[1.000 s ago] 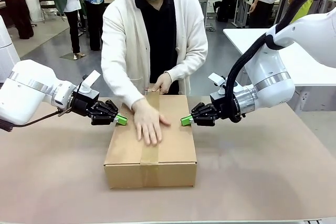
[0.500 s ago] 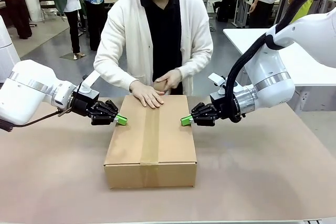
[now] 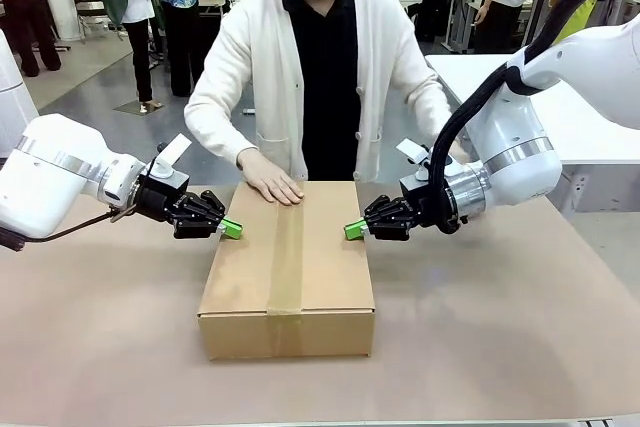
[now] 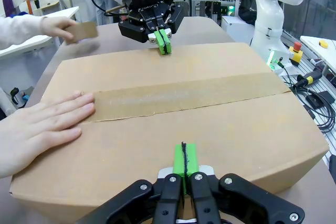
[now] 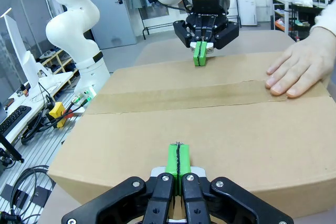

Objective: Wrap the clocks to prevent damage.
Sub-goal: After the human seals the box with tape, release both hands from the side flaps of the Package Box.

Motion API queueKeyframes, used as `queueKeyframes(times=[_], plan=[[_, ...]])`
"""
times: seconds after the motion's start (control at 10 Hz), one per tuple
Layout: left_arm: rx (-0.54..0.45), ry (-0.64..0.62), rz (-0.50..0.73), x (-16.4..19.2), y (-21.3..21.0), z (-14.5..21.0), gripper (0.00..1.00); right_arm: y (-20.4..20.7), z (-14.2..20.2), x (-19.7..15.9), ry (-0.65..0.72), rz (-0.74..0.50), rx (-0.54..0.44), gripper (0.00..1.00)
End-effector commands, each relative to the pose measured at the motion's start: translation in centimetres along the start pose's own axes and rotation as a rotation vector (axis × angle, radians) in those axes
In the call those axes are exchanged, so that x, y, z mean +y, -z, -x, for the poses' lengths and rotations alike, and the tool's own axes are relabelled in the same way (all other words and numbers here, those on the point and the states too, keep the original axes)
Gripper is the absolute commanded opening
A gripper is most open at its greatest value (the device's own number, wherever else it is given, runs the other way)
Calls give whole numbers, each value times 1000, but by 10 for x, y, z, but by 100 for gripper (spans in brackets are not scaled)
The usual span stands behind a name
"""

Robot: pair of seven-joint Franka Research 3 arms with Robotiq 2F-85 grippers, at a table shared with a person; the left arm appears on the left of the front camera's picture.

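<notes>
Two grippers are standing at opposite long sides of a closed cardboard box [image 3: 287, 265] on the brown table [image 3: 500, 327]. Left gripper [image 3: 232, 229] is pressing its green tips against the box's upper edge on its own side, jaws clenched pad to pad with nothing between them; the left wrist view is showing the pads [image 4: 184, 160] meeting along a thin dark seam just over the box edge. Right gripper [image 3: 353, 230] is doing the same at the opposite edge — jaws squeezed fully together, empty, the tips touching the cardboard. Directly ahead of each gripper, a strip of brown tape [image 3: 286, 247] is running along the lid's centre seam and over the near face. Beyond the tape, at the far end of the lid, the person's hand [image 3: 271, 185] is lying flat, fingers spread. In the left wrist view the person's other hand [image 4: 56, 26] is holding a small brown item [image 4: 84, 30] off the box, too blurred to identify. Clocks are not discernible — the box is sealed, so their position cannot be told.
</notes>
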State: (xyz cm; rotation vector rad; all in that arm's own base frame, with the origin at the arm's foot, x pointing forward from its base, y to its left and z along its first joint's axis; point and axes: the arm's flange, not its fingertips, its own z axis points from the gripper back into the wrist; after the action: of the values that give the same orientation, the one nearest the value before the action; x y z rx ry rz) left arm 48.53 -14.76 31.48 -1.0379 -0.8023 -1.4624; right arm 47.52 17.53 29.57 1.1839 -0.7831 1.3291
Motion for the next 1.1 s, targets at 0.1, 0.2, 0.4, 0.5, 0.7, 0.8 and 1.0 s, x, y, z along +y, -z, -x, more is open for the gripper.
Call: queueKeyframes(times=[0.1, 0.2, 0.4, 0.5, 0.7, 0.8, 1.0], plan=[[1, -3, -10, 0, 2, 3, 0, 2, 2, 0, 0, 5, 5, 1], [1, -3, -10, 0, 2, 3, 0, 2, 2, 0, 0, 5, 5, 1], [1, -3, -10, 0, 2, 3, 0, 2, 2, 0, 0, 5, 5, 1], [1, -3, -10, 0, 2, 3, 0, 2, 2, 0, 0, 5, 5, 1], [1, -3, -10, 0, 2, 3, 0, 2, 2, 0, 0, 5, 5, 1], [1, -3, -10, 0, 2, 3, 0, 2, 2, 0, 0, 5, 5, 1], [39, -10, 20, 4, -11, -20, 0, 0, 0, 0, 0, 0, 0, 1]])
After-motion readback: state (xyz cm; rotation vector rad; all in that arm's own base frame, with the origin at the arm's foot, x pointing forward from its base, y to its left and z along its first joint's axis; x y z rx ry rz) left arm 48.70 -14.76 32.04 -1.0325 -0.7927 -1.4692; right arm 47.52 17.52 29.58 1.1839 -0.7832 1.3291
